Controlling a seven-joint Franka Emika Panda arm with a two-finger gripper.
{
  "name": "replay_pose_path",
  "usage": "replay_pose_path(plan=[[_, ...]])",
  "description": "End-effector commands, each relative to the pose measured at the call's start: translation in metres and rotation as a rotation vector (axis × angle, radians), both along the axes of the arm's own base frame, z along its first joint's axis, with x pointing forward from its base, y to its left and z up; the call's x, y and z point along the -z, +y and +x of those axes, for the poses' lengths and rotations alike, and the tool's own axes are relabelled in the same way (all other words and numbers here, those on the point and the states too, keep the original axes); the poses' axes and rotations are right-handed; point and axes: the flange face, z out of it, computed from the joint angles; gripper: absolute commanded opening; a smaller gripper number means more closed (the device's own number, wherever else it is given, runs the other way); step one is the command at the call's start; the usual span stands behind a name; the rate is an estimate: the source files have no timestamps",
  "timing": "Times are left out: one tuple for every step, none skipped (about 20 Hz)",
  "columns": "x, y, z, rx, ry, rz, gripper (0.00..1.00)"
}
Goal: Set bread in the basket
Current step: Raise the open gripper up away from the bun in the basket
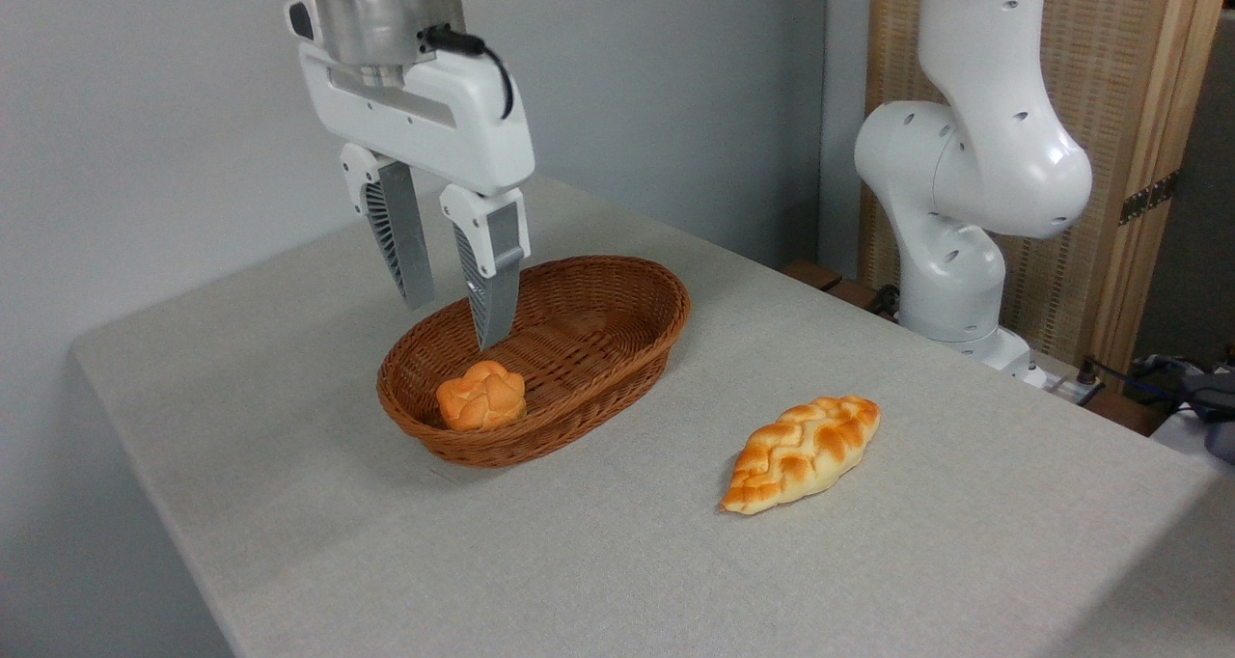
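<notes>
The bread [481, 397] is showing as a small round bun, orange-golden, with a lumpy, knotted top that is folding into petal-like lobes. Its crust is looking glossy and a shade paler along the creases. It is sitting inside the basket [617, 282], at the near left end, resting on the woven floor and leaning close against the inner wall there. The basket is an oval of brown wicker with low sides, much wider than the bun, and it is standing on the table [289, 465], which is wearing a pale grey cloth.

The gripper [458, 318] is hanging above the basket's left half, pointing downward, with its two grey fingers [497, 282] standing apart and nothing between them. The jaws are spread, with a clear gap. The bun is lying below the fingertips and slightly toward the camera, clear of both; no finger is touching it. The right-hand finger's tip is reaching lowest in the picture, ending just above the bun's top, while the left-hand finger is ending higher, over the basket's rim.

A longer braided loaf [801, 453], pointed at both ends and golden-brown, is lying on the cloth to the right of the basket, well apart from it. The arm's white base [965, 205] is standing behind the table's far right edge.
</notes>
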Motion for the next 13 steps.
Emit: replay_pose_path(plan=[[-0.01, 0.019, 0.005, -0.036, -0.003, -0.039, 1.0], [-0.016, 0.019, 0.001, -0.022, -0.013, -0.038, 1.0], [-0.017, 0.019, 0.0, -0.004, -0.012, -0.037, 1.0], [-0.017, 0.018, -0.001, 0.01, -0.012, -0.036, 1.0], [-0.017, 0.019, -0.002, 0.012, -0.012, -0.036, 1.0], [-0.021, 0.019, -0.005, 0.012, -0.018, -0.036, 1.0], [-0.022, 0.02, -0.008, 0.012, -0.02, -0.037, 1.0], [-0.02, 0.022, -0.009, 0.011, -0.015, -0.036, 1.0], [-0.021, 0.021, -0.011, 0.011, -0.015, -0.036, 1.0], [-0.017, 0.021, -0.013, 0.01, -0.006, -0.036, 1.0], [-0.014, 0.02, -0.015, 0.012, 0.0, -0.036, 1.0], [-0.015, 0.018, -0.02, 0.016, -0.003, -0.035, 1.0], [-0.013, 0.019, -0.021, 0.014, 0.003, -0.035, 1.0]])
